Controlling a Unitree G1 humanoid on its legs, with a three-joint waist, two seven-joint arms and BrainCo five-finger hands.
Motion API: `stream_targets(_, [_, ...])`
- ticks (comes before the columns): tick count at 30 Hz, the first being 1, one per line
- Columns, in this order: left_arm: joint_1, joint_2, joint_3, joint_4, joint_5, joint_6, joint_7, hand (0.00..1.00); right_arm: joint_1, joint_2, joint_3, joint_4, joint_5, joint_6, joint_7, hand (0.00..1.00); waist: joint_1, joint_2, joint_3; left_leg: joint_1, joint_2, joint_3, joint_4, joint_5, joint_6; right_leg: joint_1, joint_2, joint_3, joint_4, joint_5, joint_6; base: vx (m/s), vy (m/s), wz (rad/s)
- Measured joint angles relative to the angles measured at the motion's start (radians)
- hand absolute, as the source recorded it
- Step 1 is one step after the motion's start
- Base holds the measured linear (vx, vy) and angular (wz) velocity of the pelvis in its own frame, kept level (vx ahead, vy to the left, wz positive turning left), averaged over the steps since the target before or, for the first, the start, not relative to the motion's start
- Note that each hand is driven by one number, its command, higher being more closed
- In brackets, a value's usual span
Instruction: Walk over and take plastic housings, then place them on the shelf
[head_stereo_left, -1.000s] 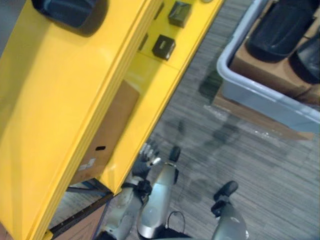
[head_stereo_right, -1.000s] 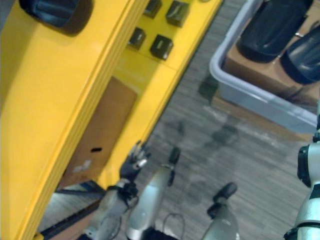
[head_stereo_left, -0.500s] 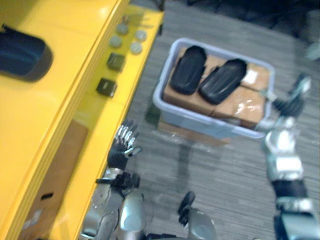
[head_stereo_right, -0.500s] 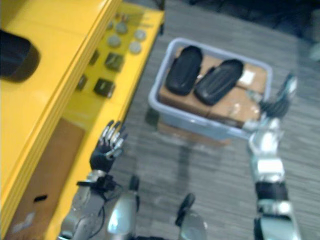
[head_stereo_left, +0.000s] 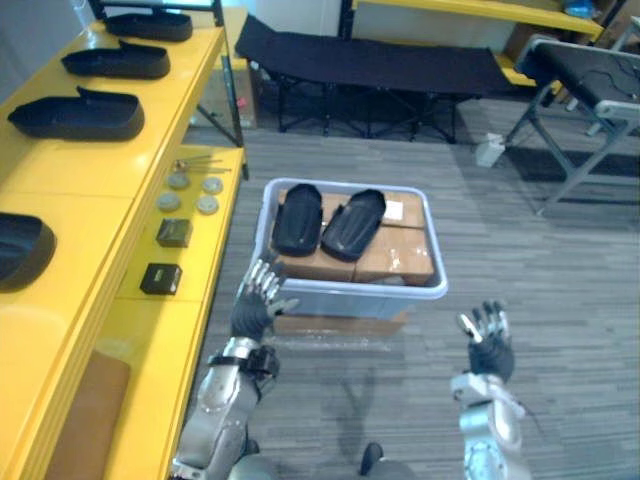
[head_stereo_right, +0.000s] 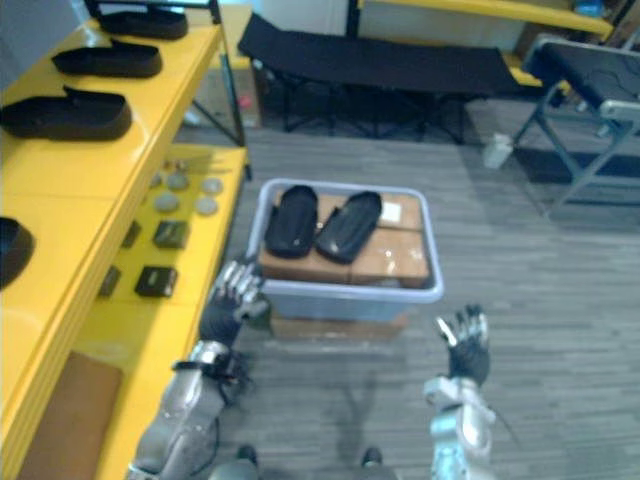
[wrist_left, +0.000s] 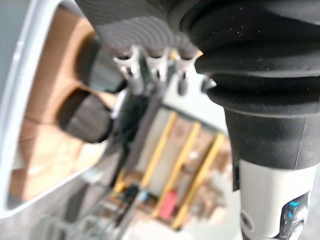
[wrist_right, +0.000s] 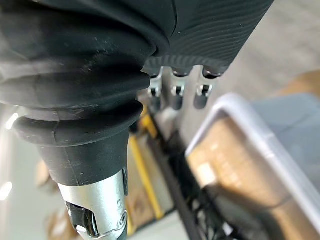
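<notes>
Housings are easy to spot in the left eye view: one black plastic housing (head_stereo_left: 297, 220) and a second housing (head_stereo_left: 352, 225) lie side by side on cardboard boxes (head_stereo_left: 395, 255) inside a grey tote (head_stereo_left: 370, 300) at the centre of the frame. Down the left edge runs a yellow shelf (head_stereo_left: 95, 170), with a row of shelved housings (head_stereo_left: 78, 113) on its top deck. Round discs (head_stereo_left: 190, 192) and small black boxes (head_stereo_left: 174, 232) sit on the lower deck. The left hand (head_stereo_left: 255, 305) is raised just before the tote's near left corner, fingers straight and fanned apart, holding nothing. The right hand (head_stereo_left: 490, 340) is up at the lower right, off the tote's near right corner and apart from it. Its fingers are likewise spread and empty.

In the right eye view the scene reads the same. A black folding cot (head_stereo_right: 380, 60) stretches across the top of the frame beyond the tote. Both palms face the tote, and neither touches it.

In the left wrist view, the hand's fingers (wrist_left: 134, 65) stick out straight in a row beside the dark ribbed cover. Past them are the tote's pale rim and a dark housing on the cardboard.

In the right wrist view, its fingers (wrist_right: 175, 92) are also straight. The tote's rim and the boxes lie beyond them, untouched.
</notes>
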Motion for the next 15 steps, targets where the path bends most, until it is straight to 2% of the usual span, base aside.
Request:
stream_targets(2, [0.019, -0.002, -0.008, 0.024, -0.001, 0.012, 0.000, 0.00, 0.010, -0.003, 0.023, 0.008, -0.010, -0.001, 0.014, 0.00, 0.001, 0.007, 0.000, 0.009, 0.012, 0.024, 0.019, -0.012, -0.001, -0.001, 0.009, 0.012, 0.000, -0.001, -0.001, -0.01, -0.010, -0.32])
stream_targets(4, [0.042, -0.002, -0.012, 0.061, -0.016, 0.034, 0.001, 0.00, 0.009, -0.018, 0.043, 0.008, -0.006, -0.004, 0.038, 0.00, 0.000, 0.033, 0.008, 0.001, 0.042, 0.041, 0.095, -0.052, -0.011, 0.001, 0.027, 0.030, 0.013, -0.012, -0.009, -0.01, -0.019, -0.43])
stream_targets(6, [0.064, 0.000, -0.019, 0.082, -0.047, 0.042, 0.011, 0.00, 0.012, -0.041, 0.051, 0.009, -0.005, -0.004, 0.067, 0.00, -0.003, 0.054, 0.018, -0.016, 0.064, 0.040, 0.180, -0.093, -0.016, 0.001, 0.037, 0.030, 0.052, -0.062, -0.001, -0.02, -0.037, -0.18])
stream_targets(7, [0.075, 0.000, -0.021, 0.100, -0.067, 0.050, 0.021, 0.00, 0.020, -0.061, 0.051, 0.011, -0.005, -0.004, 0.079, 0.00, -0.008, 0.079, 0.027, -0.030, 0.091, 0.027, 0.231, -0.116, -0.009, -0.001, 0.052, 0.023, 0.092, -0.094, -0.006, -0.01, -0.037, 0.06])
stream_targets(8, [0.081, -0.001, -0.021, 0.112, -0.077, 0.052, 0.022, 0.00, 0.024, -0.069, 0.053, 0.012, -0.003, -0.003, 0.084, 0.00, -0.010, 0.087, 0.032, -0.029, 0.101, 0.020, 0.248, -0.124, -0.004, -0.002, 0.058, 0.022, 0.118, -0.119, -0.011, -0.01, -0.061, 0.10])
stream_targets(10, [0.127, 0.011, -0.016, 0.143, -0.114, 0.054, 0.024, 0.00, 0.050, -0.092, 0.071, 0.011, 0.007, -0.002, 0.119, 0.00, -0.007, 0.098, 0.037, -0.048, 0.129, 0.016, 0.354, -0.138, 0.069, -0.014, 0.064, 0.019, 0.206, -0.197, -0.034, 0.00, -0.085, 0.15])
stream_targets(11, [0.140, 0.010, -0.015, 0.148, -0.123, 0.057, 0.023, 0.00, 0.058, -0.096, 0.071, 0.011, 0.007, -0.002, 0.125, 0.00, -0.007, 0.100, 0.039, -0.067, 0.133, 0.015, 0.392, -0.130, 0.082, -0.012, 0.061, 0.018, 0.215, -0.210, -0.036, 0.03, -0.099, 0.28])
stream_targets(12, [0.176, 0.005, -0.015, 0.146, -0.139, 0.068, 0.019, 0.00, 0.075, -0.113, 0.070, 0.011, 0.007, 0.000, 0.139, 0.00, -0.004, 0.101, 0.040, -0.116, 0.134, 0.011, 0.467, -0.114, 0.102, 0.004, 0.050, 0.008, 0.215, -0.222, -0.045, 0.05, -0.064, 0.26])
stream_targets(13, [0.186, 0.004, -0.015, 0.145, -0.159, 0.072, 0.016, 0.00, 0.079, -0.119, 0.069, 0.011, 0.007, 0.000, 0.144, 0.00, 0.001, 0.104, 0.041, -0.124, 0.117, 0.010, 0.469, -0.119, 0.091, 0.008, 0.038, 0.004, 0.215, -0.225, -0.043, 0.08, -0.013, 0.33])
stream_targets(15, [0.216, 0.001, -0.015, 0.129, -0.185, 0.073, 0.001, 0.00, 0.075, -0.157, 0.069, 0.011, -0.001, 0.000, 0.145, 0.00, 0.005, 0.121, 0.044, -0.159, 0.045, -0.002, 0.425, -0.129, 0.078, 0.007, 0.007, -0.002, 0.215, -0.230, -0.039, 0.06, 0.070, 0.20])
